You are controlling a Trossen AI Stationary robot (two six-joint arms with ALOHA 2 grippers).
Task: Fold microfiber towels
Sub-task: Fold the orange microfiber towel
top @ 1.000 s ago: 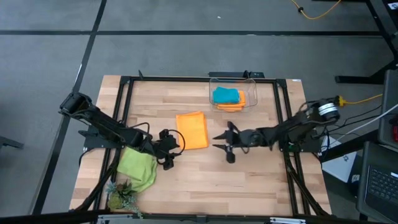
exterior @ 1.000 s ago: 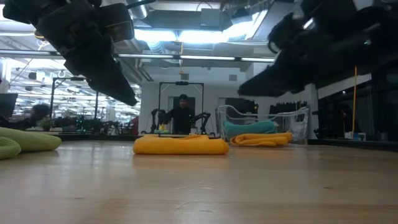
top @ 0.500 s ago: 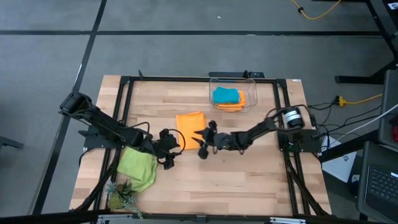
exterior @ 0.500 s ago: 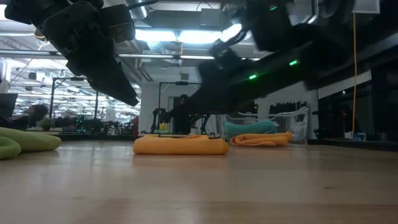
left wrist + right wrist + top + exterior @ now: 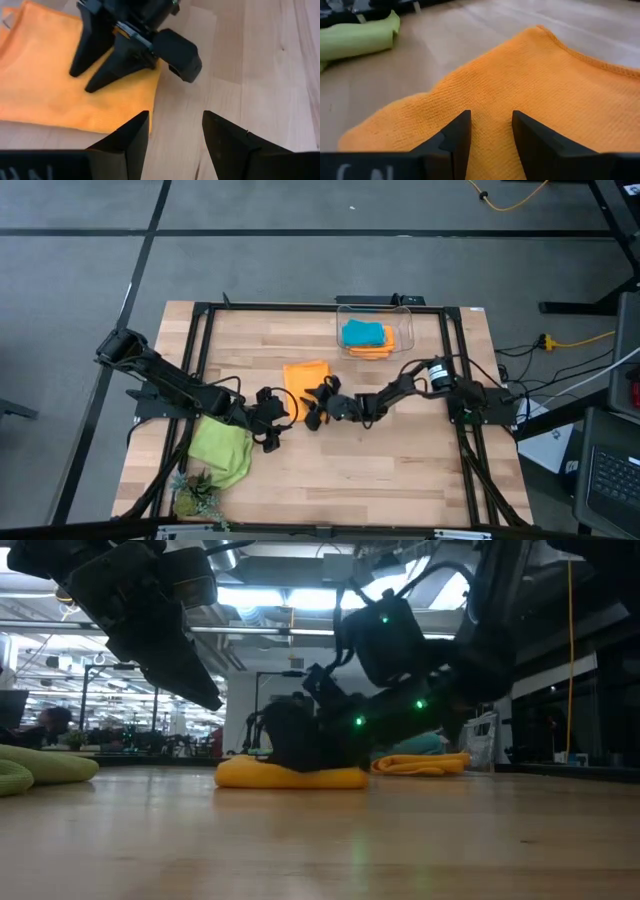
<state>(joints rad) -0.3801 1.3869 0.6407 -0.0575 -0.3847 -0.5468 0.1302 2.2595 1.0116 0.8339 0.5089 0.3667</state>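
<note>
Wooden table (image 5: 400, 450), orange towel (image 5: 305, 380) flat at centre — right gripper (image 5: 313, 406) parted over its near edge.
Left gripper (image 5: 268, 417) parted just beside, empty — risk: pinching one layer only, dragging towel askew.

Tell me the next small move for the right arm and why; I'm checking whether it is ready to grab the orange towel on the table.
Probably lower the right gripper slightly and close on the orange towel. Its fingers stand open, pointing mostly sideways, low over the cloth near its edge, pinching nothing yet. The left gripper waits open beside the towel.
</note>
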